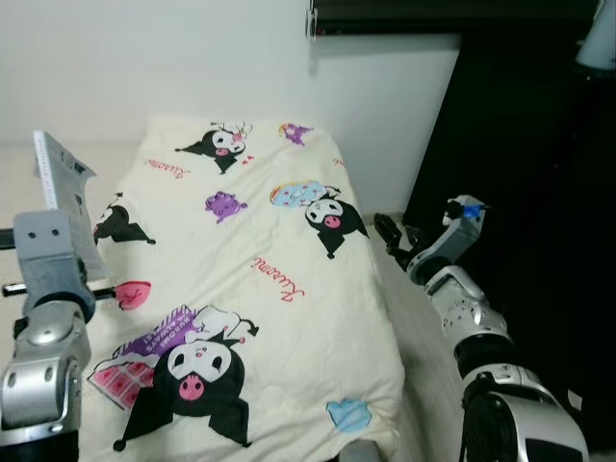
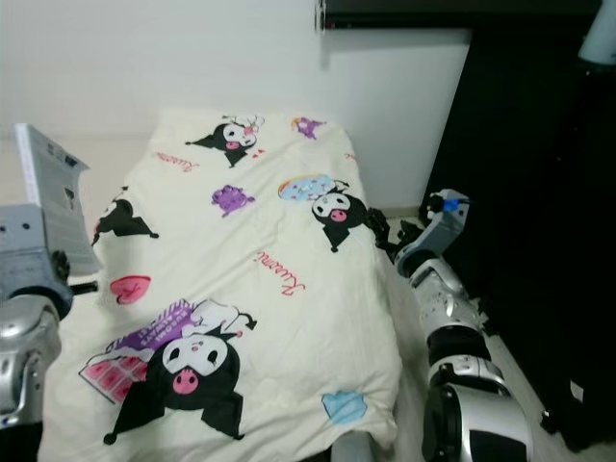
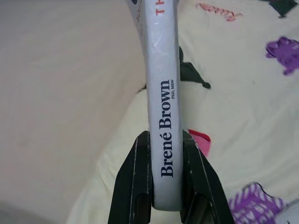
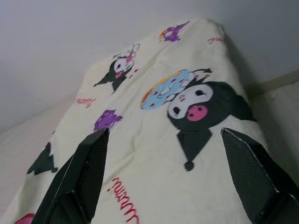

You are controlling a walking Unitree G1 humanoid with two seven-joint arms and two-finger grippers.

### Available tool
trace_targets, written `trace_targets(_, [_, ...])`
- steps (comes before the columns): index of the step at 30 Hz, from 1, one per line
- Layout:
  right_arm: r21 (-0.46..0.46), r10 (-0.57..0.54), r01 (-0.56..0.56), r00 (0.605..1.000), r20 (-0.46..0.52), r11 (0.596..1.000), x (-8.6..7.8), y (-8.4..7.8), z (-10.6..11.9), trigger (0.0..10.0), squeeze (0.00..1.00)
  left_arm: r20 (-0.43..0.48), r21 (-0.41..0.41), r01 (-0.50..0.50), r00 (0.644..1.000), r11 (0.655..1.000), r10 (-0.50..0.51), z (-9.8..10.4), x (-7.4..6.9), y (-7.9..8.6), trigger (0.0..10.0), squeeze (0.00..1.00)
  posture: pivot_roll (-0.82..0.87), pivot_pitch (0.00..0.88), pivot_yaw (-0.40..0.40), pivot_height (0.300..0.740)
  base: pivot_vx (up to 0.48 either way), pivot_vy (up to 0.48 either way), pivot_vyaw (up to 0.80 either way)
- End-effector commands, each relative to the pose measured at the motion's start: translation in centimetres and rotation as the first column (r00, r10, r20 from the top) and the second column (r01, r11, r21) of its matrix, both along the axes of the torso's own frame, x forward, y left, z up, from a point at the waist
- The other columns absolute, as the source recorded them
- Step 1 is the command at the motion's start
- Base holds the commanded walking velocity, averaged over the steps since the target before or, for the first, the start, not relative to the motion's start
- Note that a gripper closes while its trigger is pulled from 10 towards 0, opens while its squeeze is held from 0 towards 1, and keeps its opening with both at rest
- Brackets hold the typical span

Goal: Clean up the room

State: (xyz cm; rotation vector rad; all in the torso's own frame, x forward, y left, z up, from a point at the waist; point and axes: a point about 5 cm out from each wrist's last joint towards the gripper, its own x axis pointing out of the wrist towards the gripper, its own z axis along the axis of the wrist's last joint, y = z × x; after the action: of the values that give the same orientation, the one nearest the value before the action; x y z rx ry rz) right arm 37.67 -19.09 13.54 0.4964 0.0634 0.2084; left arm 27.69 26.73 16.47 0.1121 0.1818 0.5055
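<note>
My left hand [image 3: 166, 186] is clamped on the spine end of a book [image 3: 163, 93], holding it upright over the left edge of the bed [image 1: 289, 318]. I judge it stiff, fairly light, its cover slick, so gripping near the spine suits. My right hand [image 4: 168, 177], fingers spread and empty, hovers beside the bed.

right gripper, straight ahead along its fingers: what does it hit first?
Likely the white wall. The right gripper is open beside the bed's edge, fingers aimed across the cartoon-print fabric, nothing between. Depth is unclear; the shallow line seems to skim over it toward the white wall.
</note>
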Motion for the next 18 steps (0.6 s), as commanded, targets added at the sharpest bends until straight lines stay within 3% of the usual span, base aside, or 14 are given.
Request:
trace_targets(1, [-0.008, 0.006, -0.006, 1.0, -0.006, 1.0, -0.1, 0.1, -0.4, 10.0, 0.0, 0.041, 0.017, 0.028, 0.999, 0.999, -0.028, 0.6, 0.4, -0.6, 10.0, 0.0, -0.05, 0.0, -0.04, 0.635, 0.0, 0.0, 0.0])
trace_targets(13, [-0.015, 0.002, -0.002, 1.0, -0.016, 1.0, -0.3, -0.3, -0.7, 10.0, 0.0, 0.036, 0.012, 0.058, 0.998, 0.998, -0.058, 0.0, 0.7, -1.1, 10.0, 0.0, -0.05, 0.0, -0.035, 0.67, 0.0, 0.0, 0.0])
trace_targets(18, [-0.015, 0.0, -0.001, 1.0, -0.021, 1.0, -0.3, -0.2, -0.8, 10.0, 0.0, 0.013, -0.011, 0.062, 0.998, 0.998, -0.062, -0.4, 0.9, -1.2, 10.0, 0.0, -0.05, 0.0, -0.034, 0.685, -0.451, 0.0, 0.0])
